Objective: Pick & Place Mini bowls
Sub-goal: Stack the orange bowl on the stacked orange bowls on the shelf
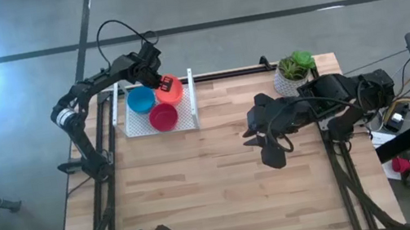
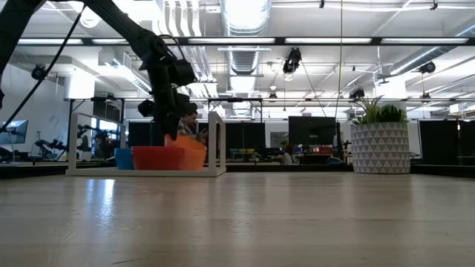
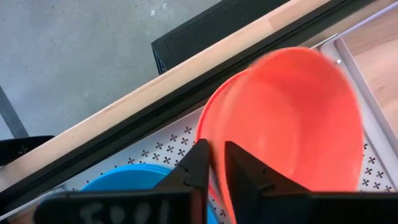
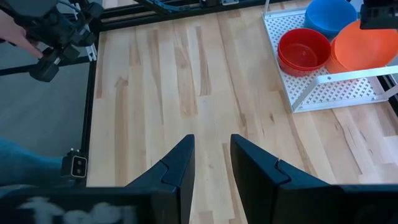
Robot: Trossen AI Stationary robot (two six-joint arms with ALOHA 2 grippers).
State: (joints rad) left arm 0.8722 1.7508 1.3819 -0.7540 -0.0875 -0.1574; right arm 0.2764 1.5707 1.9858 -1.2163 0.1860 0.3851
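**Mini bowls sit stacked by colour in the white tray**

Mini bowls fill a white perforated tray [image 1: 183,102] at the far left part of the wooden table [image 1: 224,186]. The orange bowls [image 1: 171,92] lie at the tray's far right side, the top one tilted up on its edge over the one beneath. The blue bowls [image 1: 141,101] sit just beside them to the left, and the red bowls [image 1: 163,117] rest on the near side, touching both neighbours.

The left gripper [image 3: 214,163] hangs over the orange stack, its two fingers on either side of the tilted bowl's rim with only a narrow gap between them; whether they pinch the rim or have let go of it cannot be told. From table height the orange bowl [image 2: 189,154] tilts beside the tray's upright wall.

The right gripper [image 4: 211,152] waits well apart over the bare table on the right side, its fingers parted and holding nothing. A white patterned plant pot [image 1: 292,78] stands near the far right corner, just behind the right arm.
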